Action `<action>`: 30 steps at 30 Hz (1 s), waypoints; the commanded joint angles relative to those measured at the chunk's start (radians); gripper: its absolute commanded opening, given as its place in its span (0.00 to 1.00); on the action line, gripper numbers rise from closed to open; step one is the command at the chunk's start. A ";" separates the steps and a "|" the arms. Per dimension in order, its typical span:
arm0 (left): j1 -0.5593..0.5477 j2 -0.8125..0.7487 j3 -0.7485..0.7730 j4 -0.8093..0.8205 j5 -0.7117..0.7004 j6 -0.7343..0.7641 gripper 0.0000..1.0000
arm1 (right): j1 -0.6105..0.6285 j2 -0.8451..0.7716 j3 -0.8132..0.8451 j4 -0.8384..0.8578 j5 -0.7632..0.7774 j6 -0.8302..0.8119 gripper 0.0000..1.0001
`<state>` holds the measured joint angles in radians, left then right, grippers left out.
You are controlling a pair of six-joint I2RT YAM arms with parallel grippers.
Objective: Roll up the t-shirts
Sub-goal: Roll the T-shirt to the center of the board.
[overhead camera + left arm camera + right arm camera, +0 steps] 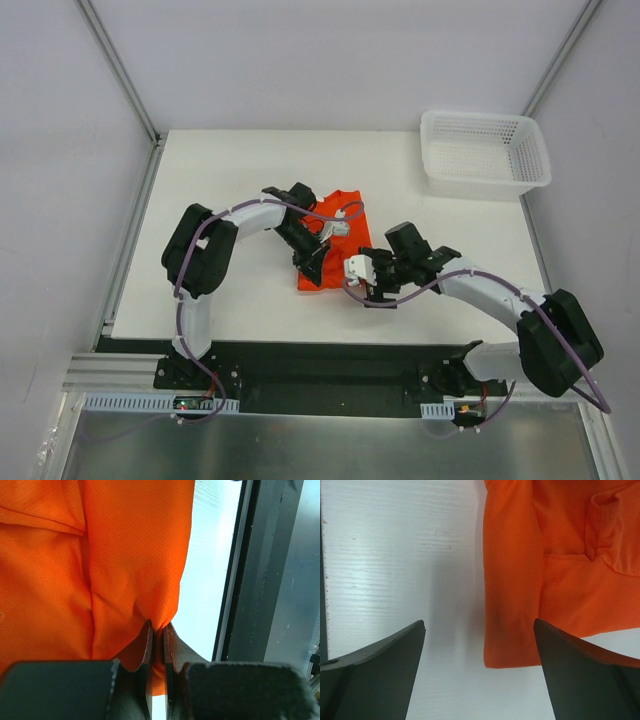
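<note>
1. The t-shirt [335, 235], bright orange-red and without print, lies on the white table [230, 180] about mid-width, between the two arms. It is folded into a narrow band that runs from the far side toward the near edge, tilted a little to the left as it comes nearer.
2. In the left wrist view the t-shirt [100, 570] fills most of the frame. The knit is fine and dotted, with one long crease running down it and a seam line across the upper left.
3. In the right wrist view the t-shirt [560, 580] shows layered folds, a straight folded side edge, and a squared corner lying flat on the table [395, 555].
4. The left gripper [312, 262] sits over the near end of the band. Its jaws are pressed nearly together and pinch a small gather of fabric at the cloth's edge [157, 627]. The fabric puckers toward the pinch.
5. The right gripper [365, 285] is just beside the band's near right corner with its jaws spread wide [480, 625], holding nothing. The corner of the cloth lies in the gap, nearer one jaw. Whether the tips touch the table cannot be told.
6. A dark rail [260, 580] runs along the table edge beyond the pinch.
7. A white mesh basket [485, 150] stands at the far right corner of the table, well apart from the t-shirt.
</note>
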<state>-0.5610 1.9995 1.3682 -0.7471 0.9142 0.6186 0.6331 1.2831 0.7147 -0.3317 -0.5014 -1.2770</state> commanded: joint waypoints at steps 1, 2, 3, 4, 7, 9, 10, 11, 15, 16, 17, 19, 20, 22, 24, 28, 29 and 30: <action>0.015 0.010 0.031 -0.038 0.064 0.000 0.00 | 0.030 0.059 0.043 0.104 0.062 -0.038 0.90; 0.016 0.013 0.031 -0.040 0.064 0.000 0.00 | 0.039 0.070 0.045 0.120 0.070 -0.041 0.89; 0.019 0.015 0.031 -0.043 0.066 0.000 0.00 | 0.042 0.094 0.048 0.123 0.075 -0.045 0.87; 0.024 0.019 0.032 -0.044 0.072 -0.003 0.00 | 0.048 0.107 0.054 0.129 0.090 -0.041 0.81; 0.033 0.030 0.043 -0.057 0.083 -0.003 0.00 | 0.065 0.153 0.069 0.141 0.112 -0.039 0.68; 0.038 0.039 0.051 -0.064 0.084 -0.003 0.00 | 0.071 0.183 0.078 0.132 0.113 -0.036 0.58; 0.044 0.041 0.055 -0.067 0.086 -0.006 0.00 | 0.071 0.194 0.087 0.119 0.109 -0.041 0.44; 0.049 0.045 0.057 -0.072 0.094 -0.010 0.00 | 0.071 0.203 0.113 0.073 0.106 -0.039 0.38; 0.081 0.061 0.086 -0.123 0.146 -0.033 0.00 | 0.036 0.229 0.204 -0.145 -0.001 -0.071 0.10; 0.088 0.068 0.095 -0.159 0.159 -0.040 0.00 | 0.024 0.261 0.230 -0.208 -0.029 -0.087 0.02; 0.101 0.087 0.117 -0.175 0.190 -0.046 0.00 | -0.001 0.287 0.258 -0.359 -0.055 -0.129 0.01; 0.110 0.107 0.129 -0.192 0.222 -0.098 0.00 | -0.025 0.346 0.356 -0.511 -0.117 -0.171 0.01; 0.118 0.120 0.131 -0.195 0.239 -0.117 0.00 | -0.061 0.395 0.386 -0.617 -0.133 -0.189 0.01; 0.118 0.125 0.127 -0.195 0.273 -0.138 0.00 | -0.090 0.450 0.463 -0.711 -0.175 -0.206 0.01; 0.119 0.131 0.127 -0.192 0.266 -0.148 0.00 | -0.128 0.534 0.544 -0.834 -0.205 -0.220 0.01; 0.134 0.168 0.167 -0.193 0.232 -0.190 0.03 | -0.183 0.694 0.693 -1.007 -0.270 -0.217 0.01; 0.141 0.182 0.187 -0.193 0.226 -0.200 0.05 | -0.197 0.723 0.725 -1.065 -0.281 -0.222 0.00; 0.145 0.185 0.195 -0.186 0.215 -0.218 0.08 | -0.200 0.784 0.755 -1.093 -0.287 -0.228 0.01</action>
<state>-0.4576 2.1601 1.4994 -0.8841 1.1374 0.4587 0.4767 1.9331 1.3594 -1.0569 -0.7242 -1.4502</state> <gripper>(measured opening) 0.045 0.054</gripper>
